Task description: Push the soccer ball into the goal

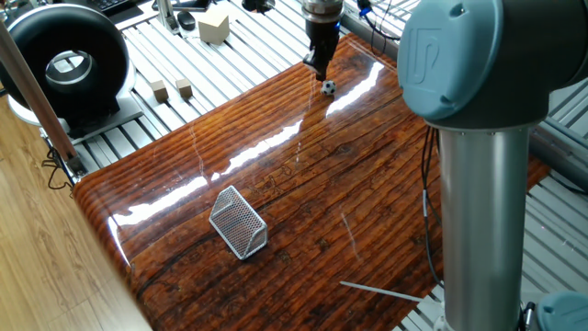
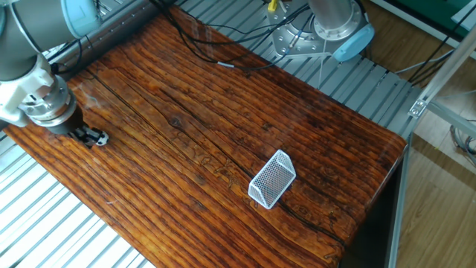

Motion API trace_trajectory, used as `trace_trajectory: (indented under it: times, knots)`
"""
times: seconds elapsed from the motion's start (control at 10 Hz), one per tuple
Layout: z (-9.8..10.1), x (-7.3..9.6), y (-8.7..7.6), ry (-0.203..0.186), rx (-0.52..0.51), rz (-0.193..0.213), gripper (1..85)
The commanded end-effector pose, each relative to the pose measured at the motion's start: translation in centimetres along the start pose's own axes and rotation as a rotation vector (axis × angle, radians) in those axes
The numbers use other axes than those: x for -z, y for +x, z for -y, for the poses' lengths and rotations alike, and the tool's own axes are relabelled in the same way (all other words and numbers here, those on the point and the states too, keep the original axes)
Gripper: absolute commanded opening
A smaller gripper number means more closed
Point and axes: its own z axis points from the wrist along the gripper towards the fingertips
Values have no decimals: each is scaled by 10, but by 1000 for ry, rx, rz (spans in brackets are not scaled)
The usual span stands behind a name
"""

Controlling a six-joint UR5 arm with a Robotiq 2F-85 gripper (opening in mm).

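Observation:
The soccer ball (image 1: 328, 87) is a tiny white ball with black patches at the far edge of the wooden table. My gripper (image 1: 319, 70) stands point-down just behind it, fingers together, touching or nearly touching it. In the other fixed view the gripper (image 2: 91, 137) partly covers the ball (image 2: 103, 138). The goal (image 1: 239, 222) is a small silver mesh wedge lying far from the ball, near the opposite end of the table; it also shows in the other fixed view (image 2: 272, 179).
A big black ring-shaped device (image 1: 64, 64) and small wooden cubes (image 1: 160, 89) sit off the table on the metal slats. The arm's grey column (image 1: 478, 202) stands at the right. Cables (image 2: 216, 45) and a thin white rod (image 1: 381, 290) lie on the table.

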Motion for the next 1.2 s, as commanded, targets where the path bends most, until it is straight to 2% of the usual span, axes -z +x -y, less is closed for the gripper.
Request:
trace_trajectory:
  times: [0.0, 0.1, 0.2, 0.4, 0.6, 0.7, 0.8, 1.1]
  knots:
    - [17, 4, 0, 75, 13, -6, 10]
    - [37, 7, -1, 150, 45, -3, 10]
    - [41, 6, 2, 150, 43, -9, 10]
    - [38, -3, 10, 86, 32, -10, 10]
    - [16, -6, 11, 10, -5, -7, 10]
    - [-3, -7, 15, -49, -52, -19, 10]
    - [-33, -7, 18, -138, -150, -39, 10]
    - [-44, 3, 22, -154, -176, -64, 10]
